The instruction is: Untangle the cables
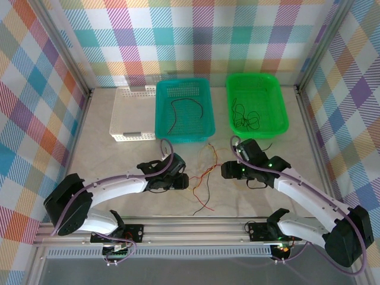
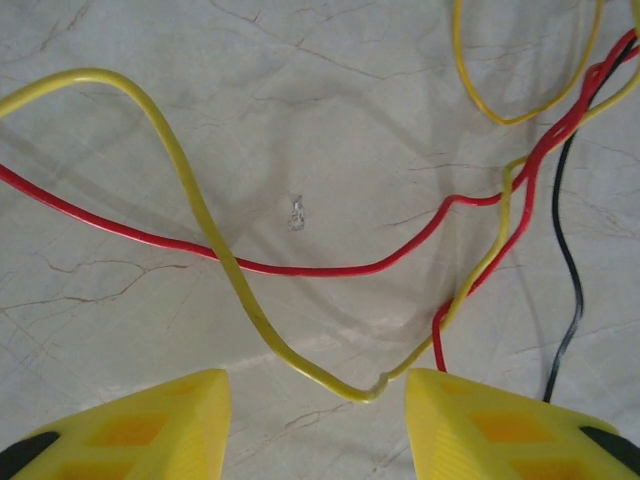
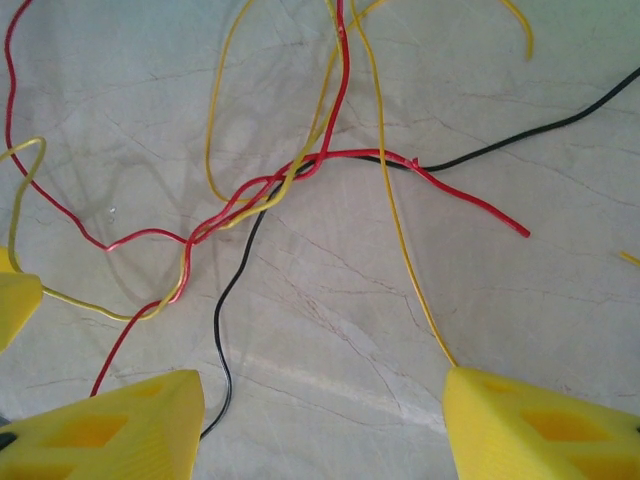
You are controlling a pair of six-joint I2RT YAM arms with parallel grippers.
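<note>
Cables: the cables lie loose on the worktop, between the two claws and just in front of the baskets; thin red, yellow and black strands cross one another there
Knot: from the right wrist, the red cable and black cable twist together with yellow ones at one spot; free ends fan outward from it
Left claw: the left claw sits low over the worktop, jaws parted to a moderate gap, gripping nothing; the lowest bend of the yellow cable lies in that gap, close to one fingertip
Reason, left: the placement suggests a pinch on that single strand, away from the knot, so it can be drawn out alone
Right claw: the right claw faces the left one across the tangle, jaws wide and empty; an orange-yellow cable runs down to one fingertip, and the black cable passes beside the other
Reason, right: probably set to restrain or take a second strand
Baskets: the teal basket holds one dark cable; the green basket holds a small black bundle; a white basket stands beside them; likely bins for freed cables
Surface: pale, marble-patterned, smooth; thin wires lying flat on it look hard to pinch
Room: pastel checked walls on three sides, aluminium frame posts, a rail at the near edge carrying both arm bases
</note>
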